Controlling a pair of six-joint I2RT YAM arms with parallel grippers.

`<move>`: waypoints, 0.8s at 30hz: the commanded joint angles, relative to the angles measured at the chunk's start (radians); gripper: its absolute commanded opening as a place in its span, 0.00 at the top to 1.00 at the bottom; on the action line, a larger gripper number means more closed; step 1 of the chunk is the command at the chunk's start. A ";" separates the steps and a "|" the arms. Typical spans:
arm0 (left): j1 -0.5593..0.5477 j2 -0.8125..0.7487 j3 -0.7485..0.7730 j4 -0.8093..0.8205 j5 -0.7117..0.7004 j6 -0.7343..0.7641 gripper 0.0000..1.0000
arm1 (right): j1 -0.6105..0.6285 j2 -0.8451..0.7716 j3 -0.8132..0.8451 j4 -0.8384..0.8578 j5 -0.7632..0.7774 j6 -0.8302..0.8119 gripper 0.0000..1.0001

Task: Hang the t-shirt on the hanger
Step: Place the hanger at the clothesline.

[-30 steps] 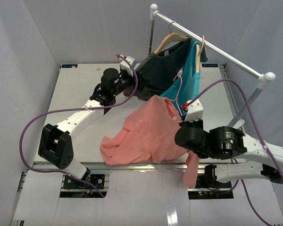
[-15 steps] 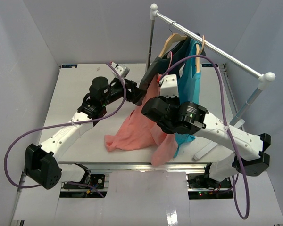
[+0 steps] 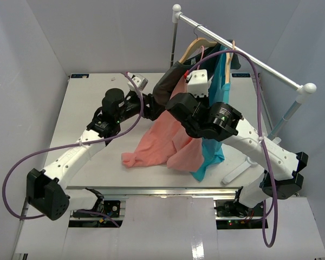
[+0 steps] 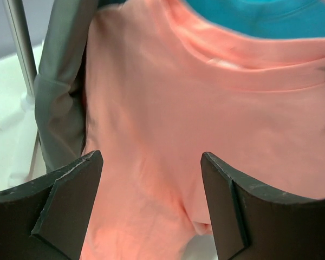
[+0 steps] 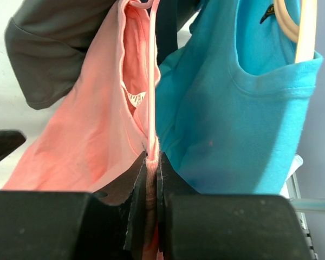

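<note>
In the right wrist view, the right gripper (image 5: 151,162) is seen closed at lower centre, its jaws nearly together, with the thin rod of the hanger (image 5: 153,81) and a fold of the t-shirt (image 5: 92,135) pinched between them. The rod is shown running straight up from the jaws to the top edge of the frame. The t-shirt is draped to the left of it, with the teal shirt (image 5: 233,108) touching on the right and the dark grey shirt (image 5: 49,59) at upper left.

In the left wrist view, the left gripper (image 4: 150,162) is held wide apart. The t-shirt hangs across the gap beyond the fingers (image 4: 70,200) and is not pinched.

From above, the t-shirt (image 3: 165,141) is seen stretched lengthwise from frame centre down to the lower left, its lower end resting on the table (image 3: 92,103).
</note>
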 commanded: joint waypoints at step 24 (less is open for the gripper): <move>0.000 0.253 0.223 -0.043 -0.101 0.036 0.16 | -0.029 -0.299 -0.173 -0.119 0.086 0.058 0.92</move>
